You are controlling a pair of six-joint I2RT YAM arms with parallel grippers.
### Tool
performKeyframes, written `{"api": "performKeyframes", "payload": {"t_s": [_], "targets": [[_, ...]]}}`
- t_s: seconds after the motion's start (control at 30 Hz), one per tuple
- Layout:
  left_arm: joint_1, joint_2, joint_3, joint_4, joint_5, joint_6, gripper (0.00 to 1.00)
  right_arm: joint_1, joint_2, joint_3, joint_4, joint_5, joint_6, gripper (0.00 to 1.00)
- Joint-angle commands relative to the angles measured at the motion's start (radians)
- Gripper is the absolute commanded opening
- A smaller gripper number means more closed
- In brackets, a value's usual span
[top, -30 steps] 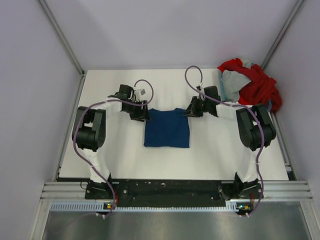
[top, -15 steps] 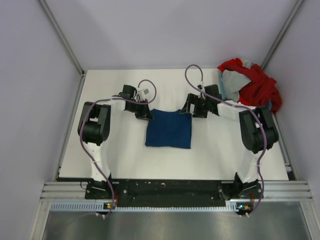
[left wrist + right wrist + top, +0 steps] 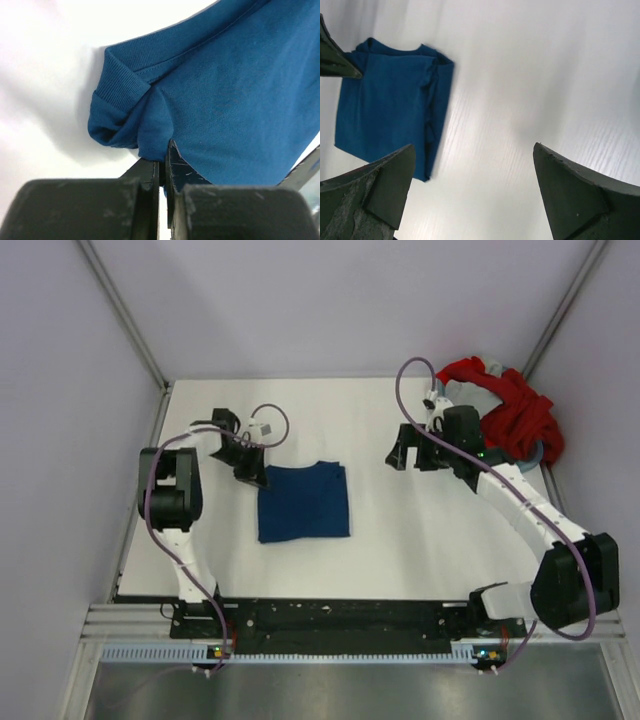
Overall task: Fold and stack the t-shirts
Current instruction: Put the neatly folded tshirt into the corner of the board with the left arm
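Observation:
A navy blue t-shirt (image 3: 303, 502) lies folded into a rectangle on the white table (image 3: 420, 540), left of centre. My left gripper (image 3: 254, 476) is at its far left corner, shut on a pinch of the cloth beside the ribbed collar (image 3: 120, 82); the left wrist view shows blue fabric (image 3: 235, 100) squeezed between the jaws (image 3: 162, 152). My right gripper (image 3: 402, 456) hangs open and holds nothing, well to the right of the shirt (image 3: 385, 110), its fingers spread wide (image 3: 475, 150). Red (image 3: 515, 405) and grey (image 3: 463, 410) t-shirts lie heaped at the far right corner.
The heap of shirts spills over a light blue basket whose edge (image 3: 540, 452) barely shows. Grey walls with metal posts close in the table on three sides. The arm bases stand on a black rail (image 3: 340, 618) at the near edge.
My left gripper has shut on the blue shirt's corner and drawn the shirt to the left. My right gripper has let go, opened wide and pulled away to the right.

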Motion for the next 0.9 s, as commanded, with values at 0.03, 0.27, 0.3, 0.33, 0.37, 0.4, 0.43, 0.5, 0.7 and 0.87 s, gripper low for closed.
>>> {"api": "performKeyframes", "payload": {"t_s": [0.03, 0.27, 0.3, 0.33, 0.37, 0.4, 0.43, 0.5, 0.7, 0.87], "targets": [[0.153, -0.077, 0.060, -0.220, -0.242, 0.316, 0.00, -0.002, -0.088, -0.026, -0.093, 0.018, -0.116, 0.99], [0.383, -0.057, 0.108, -0.305, -0.478, 0.622, 0.00, -0.003, -0.121, -0.045, -0.116, 0.013, -0.174, 0.99], [0.410, -0.057, 0.100, -0.288, -0.526, 0.654, 0.00, -0.003, -0.122, -0.049, -0.116, 0.015, -0.180, 0.99], [0.430, -0.058, 0.091, -0.259, -0.578, 0.689, 0.00, -0.003, -0.124, -0.054, -0.118, 0.015, -0.183, 0.99], [0.450, -0.057, 0.079, -0.210, -0.638, 0.714, 0.00, -0.003, -0.124, -0.057, -0.116, 0.015, -0.185, 0.99], [0.461, -0.055, 0.073, -0.178, -0.696, 0.735, 0.00, -0.003, -0.124, -0.057, -0.116, 0.013, -0.190, 0.99], [0.476, -0.054, 0.070, -0.138, -0.736, 0.761, 0.00, -0.003, -0.122, -0.054, -0.118, 0.013, -0.194, 0.99], [0.487, -0.052, 0.063, -0.049, -0.814, 0.809, 0.00, -0.003, -0.118, -0.051, -0.118, 0.015, -0.202, 0.99], [0.492, 0.020, 0.174, 0.013, -0.852, 0.788, 0.00, -0.003, -0.115, -0.043, -0.118, 0.024, -0.214, 0.99], [0.492, 0.003, 0.194, 0.026, -0.867, 0.687, 0.38, -0.002, -0.127, -0.052, -0.118, 0.024, -0.220, 0.99]]}}
